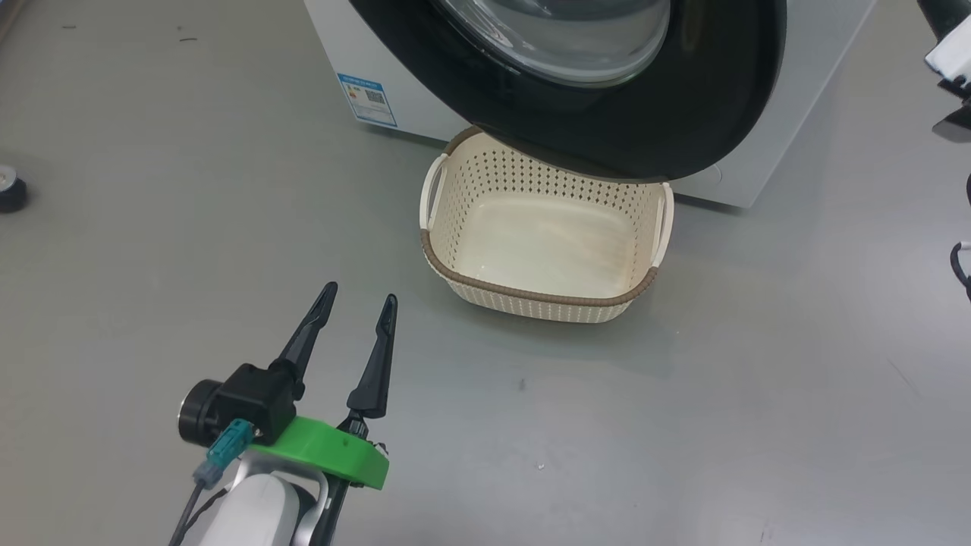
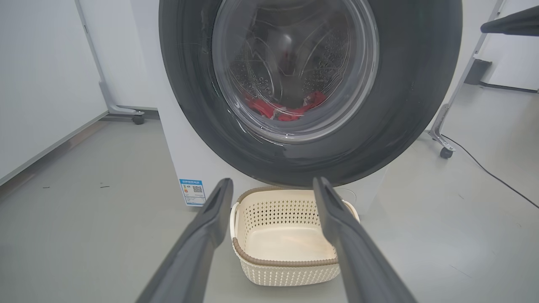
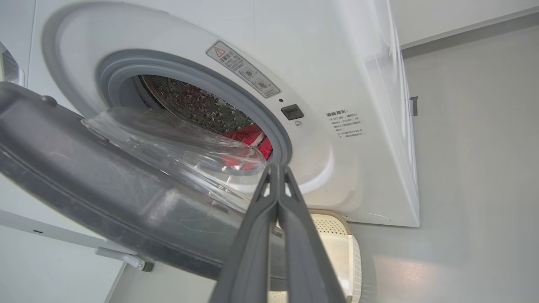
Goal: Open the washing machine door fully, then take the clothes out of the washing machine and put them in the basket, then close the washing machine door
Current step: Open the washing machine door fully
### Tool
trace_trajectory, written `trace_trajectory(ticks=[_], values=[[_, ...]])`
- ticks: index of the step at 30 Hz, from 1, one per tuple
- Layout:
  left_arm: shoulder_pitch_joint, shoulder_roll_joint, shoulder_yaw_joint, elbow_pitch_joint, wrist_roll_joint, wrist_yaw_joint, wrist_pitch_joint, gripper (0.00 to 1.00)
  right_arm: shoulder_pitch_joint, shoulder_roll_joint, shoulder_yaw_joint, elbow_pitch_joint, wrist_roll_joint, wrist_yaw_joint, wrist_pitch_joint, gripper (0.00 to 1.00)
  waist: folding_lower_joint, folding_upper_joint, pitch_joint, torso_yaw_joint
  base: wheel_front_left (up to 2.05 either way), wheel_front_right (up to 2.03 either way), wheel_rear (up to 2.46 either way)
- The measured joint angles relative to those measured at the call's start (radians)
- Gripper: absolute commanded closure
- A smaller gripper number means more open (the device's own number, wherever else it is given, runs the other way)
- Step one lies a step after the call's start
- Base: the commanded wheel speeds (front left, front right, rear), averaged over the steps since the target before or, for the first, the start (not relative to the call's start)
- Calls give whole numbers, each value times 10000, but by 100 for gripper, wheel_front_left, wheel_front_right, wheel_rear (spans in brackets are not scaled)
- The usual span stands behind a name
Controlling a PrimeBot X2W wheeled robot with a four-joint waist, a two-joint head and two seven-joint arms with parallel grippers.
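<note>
The washing machine [image 1: 804, 114] is a white box with its door [image 1: 683, 114] swung partly open, the black rim hanging over the basket [image 1: 531, 292]. The cream basket stands empty on the floor against the machine's front. Through the door's glass [image 2: 294, 63] red clothes [image 2: 290, 111] lie in the drum. My left gripper [image 1: 360, 294] hovers open and empty over the floor, left of and nearer than the basket. In the right wrist view my right gripper [image 3: 276, 168] is shut, its tip at the door's [image 3: 105, 185] inner edge, before the grey gasket [image 3: 189, 71] and the clothes [image 3: 248, 134].
A blue label sticker [image 1: 366, 98] sits low on the machine's front. A black caster [image 1: 11, 193] rests on the floor at far left. Wheeled frame legs [image 2: 134, 118] [image 2: 444, 151] flank the machine, and a cable [image 2: 484, 168] runs across the floor on the right.
</note>
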Motion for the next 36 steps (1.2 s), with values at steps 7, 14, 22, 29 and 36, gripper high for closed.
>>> trace_trajectory(ticks=[7,14,22,29,36], values=[[242,6,399,-15,17,-8,0,0,1038,-27,886,-1039,-930,-12,-1340,100,0,0,-420,-324,0,0,0],[378,8,932,-94,132,-10,0,0,2591,278,1482,-1781,-1024,-12,-2391,100,0,0,-780,-727,0,0,0],[634,10,1212,-98,357,-98,0,0,4250,238,1866,-2228,-1469,-12,-3783,100,0,0,-1163,-1151,0,0,0],[887,10,1455,-100,489,-186,0,0,5399,238,1944,-2596,-1929,-12,-5026,100,0,0,-1472,-1462,0,0,0],[1056,13,1586,-138,562,-265,0,0,6290,253,1860,-2899,-2357,-107,-6123,100,0,1,-1681,-1690,0,0,0]])
